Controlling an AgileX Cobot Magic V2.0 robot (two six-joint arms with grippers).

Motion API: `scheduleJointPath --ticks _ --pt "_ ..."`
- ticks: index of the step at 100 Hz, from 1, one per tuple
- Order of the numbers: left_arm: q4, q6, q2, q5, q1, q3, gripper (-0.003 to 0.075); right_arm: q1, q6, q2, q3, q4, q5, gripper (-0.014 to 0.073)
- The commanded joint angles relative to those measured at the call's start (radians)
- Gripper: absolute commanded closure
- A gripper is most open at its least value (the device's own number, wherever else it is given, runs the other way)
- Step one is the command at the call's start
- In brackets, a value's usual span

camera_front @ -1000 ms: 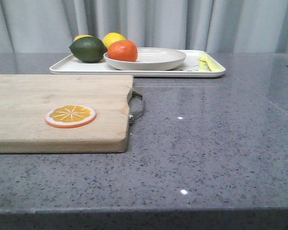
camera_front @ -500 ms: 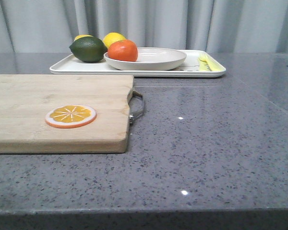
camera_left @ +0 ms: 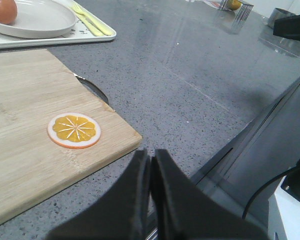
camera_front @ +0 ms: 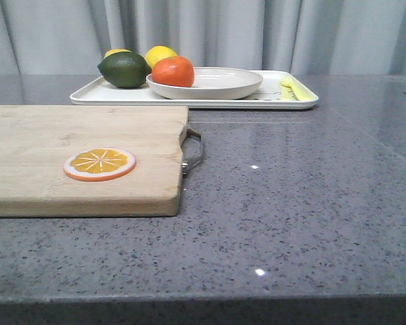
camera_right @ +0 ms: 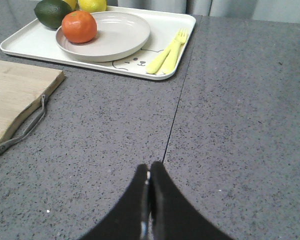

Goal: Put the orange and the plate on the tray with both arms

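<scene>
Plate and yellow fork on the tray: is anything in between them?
In the right wrist view, only bare tray with a little printed bear face lies between the plate and the yellow fork. No object sits there.

Both hands (camera_left: 151, 165) (camera_right: 149, 172) show smooth, tapered black fingers.

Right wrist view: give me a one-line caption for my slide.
Shut right gripper above bare counter, with the orange sitting on the plate on the tray beyond.
</scene>
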Motion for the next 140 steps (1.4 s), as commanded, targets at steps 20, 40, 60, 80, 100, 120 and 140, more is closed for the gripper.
scheduleJointPath --ticks 20,40,60,80,100,120,140 --pt "0.1 -0.006 -0.014 -0.112 0.007 0.026 0.0741 -0.003 -0.01 0.003 -0.025 -0.001 -0.074 0.0661" --pt "0.102 -0.006 -0.083 -0.165 0.16 0.091 0.0741 -0.003 -0.01 0.003 -0.025 -0.001 -0.074 0.0661" --pt "0.102 -0.006 -0.171 -0.177 0.352 0.152 0.0741 -0.003 -0.01 0.003 -0.025 -0.001 -0.074 0.0661" --pt "0.128 -0.006 -0.288 -0.26 0.517 0.244 0.074 -0.003 -0.01 0.003 -0.025 -0.001 -0.074 0.0661" --pt "0.173 -0.006 -0.327 -0.339 0.619 0.32 0.074 -0.003 -0.01 0.003 -0.025 -0.001 -0.076 0.0661" --pt "0.255 -0.006 -0.327 -0.483 0.689 0.39 0.074 -0.003 -0.01 0.003 -0.025 -0.001 -0.076 0.0661" --pt "0.262 -0.004 -0.327 -0.476 0.754 0.388 0.074 -0.003 -0.01 0.003 -0.025 -0.001 -0.076 0.0661"
